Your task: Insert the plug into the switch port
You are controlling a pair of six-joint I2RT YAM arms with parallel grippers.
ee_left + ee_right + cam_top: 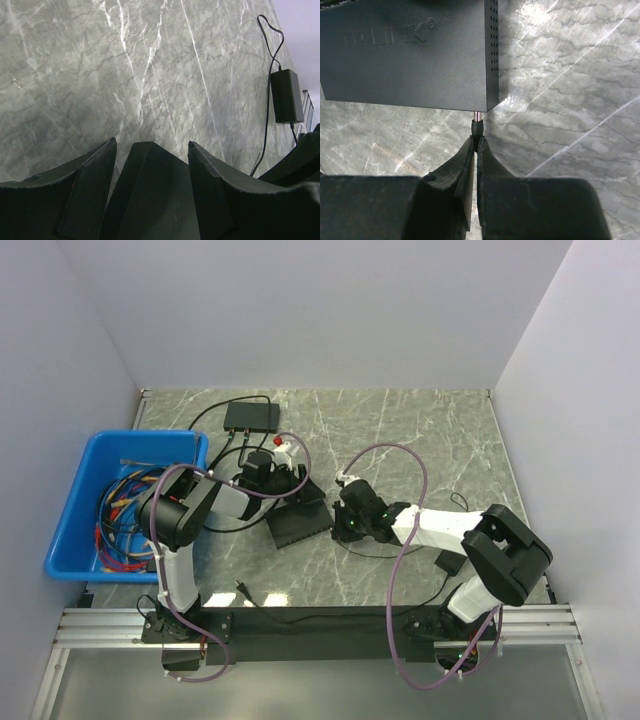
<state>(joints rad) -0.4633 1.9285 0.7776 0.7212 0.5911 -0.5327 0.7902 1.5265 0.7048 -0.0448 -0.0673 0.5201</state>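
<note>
The switch [298, 520] is a black TP-LINK box, seen in the right wrist view [405, 55] with a vented side. My left gripper [283, 480] straddles one corner of it [150, 195], fingers [90, 190] on either side. My right gripper [346, 517] is shut on the plug [477, 128], a small dark barrel with a metal tip. The tip touches the switch's near edge by its right corner. The port itself is hidden. The plug's thin black cable trails back under the right arm.
A blue bin [70, 530] with a coloured wire bundle [125, 510] stands at the left. A smaller black box [250, 418] with cables sits at the back. A black power adapter [450, 562] lies near the right arm and also shows in the left wrist view [286, 96].
</note>
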